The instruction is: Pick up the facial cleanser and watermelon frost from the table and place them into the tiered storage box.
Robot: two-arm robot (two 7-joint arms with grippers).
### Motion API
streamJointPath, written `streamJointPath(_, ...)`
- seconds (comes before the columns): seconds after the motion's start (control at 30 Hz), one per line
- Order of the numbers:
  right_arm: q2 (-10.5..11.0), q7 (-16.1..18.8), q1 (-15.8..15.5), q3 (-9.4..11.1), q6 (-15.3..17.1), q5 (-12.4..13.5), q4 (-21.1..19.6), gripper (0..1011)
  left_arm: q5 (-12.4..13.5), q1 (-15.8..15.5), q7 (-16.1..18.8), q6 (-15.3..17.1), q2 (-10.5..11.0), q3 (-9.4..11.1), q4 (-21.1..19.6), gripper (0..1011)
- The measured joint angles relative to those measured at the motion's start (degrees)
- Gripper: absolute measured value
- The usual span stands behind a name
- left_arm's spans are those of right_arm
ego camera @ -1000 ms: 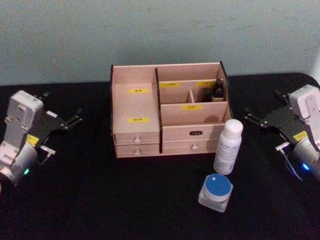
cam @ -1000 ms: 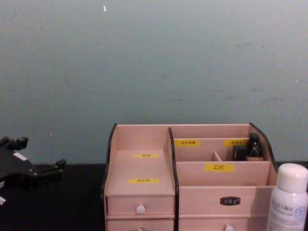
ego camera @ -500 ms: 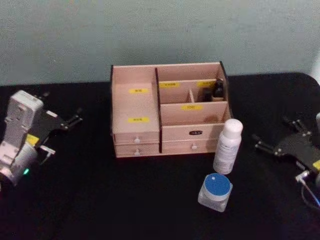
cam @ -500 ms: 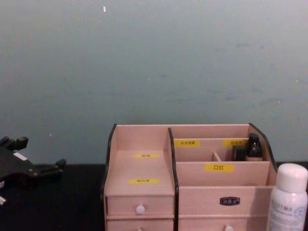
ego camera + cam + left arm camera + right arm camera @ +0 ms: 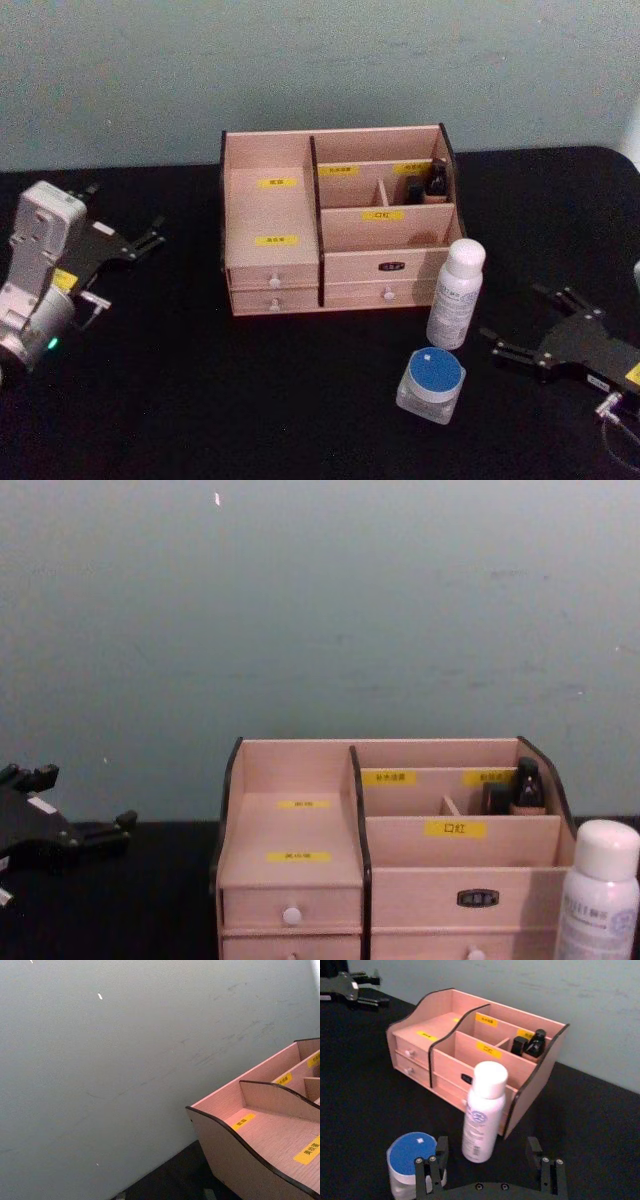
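The facial cleanser [image 5: 456, 293], a slim white bottle, stands upright just in front of the tiered storage box [image 5: 360, 228] at its right end. The watermelon frost [image 5: 431, 384], a squat jar with a blue lid, sits a little nearer to me than the bottle. My right gripper [image 5: 510, 312] hovers low to the right of both, open and empty. In the right wrist view its fingers [image 5: 431, 1166] frame the bottle [image 5: 482, 1112] from a short distance, with the jar [image 5: 412, 1160] beside one finger. My left gripper [image 5: 125, 213] is parked far left, open.
Two small dark bottles [image 5: 436, 178] stand in the box's back right compartment. Black table stretches between the box and my left gripper [image 5: 85, 798]. A plain grey-green wall [image 5: 320, 610] rises directly behind the box [image 5: 400, 880].
My right gripper has come forward from beside the box's right end to a low spot right of the bottle and jar. The left arm and objects have not moved.
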Motion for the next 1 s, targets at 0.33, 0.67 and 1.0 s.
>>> streamJointPath(0.33,-7.3,-2.6,3.8,-2.5,5.2,-0.1,1.2,1000,0.0,0.0,0.0,0.0,0.0,0.0,0.0,1001)
streamJointPath(0.67,-13.7,-6.6,7.8,-4.1,8.7,-3.2,4.5,1000,0.0,0.0,0.0,0.0,0.0,0.0,0.0,1001)
streamJointPath(1.0,-17.0,-6.7,9.8,-4.3,9.8,-4.4,6.9,1000,0.0,0.0,0.0,0.0,0.0,0.0,0.0,1001)
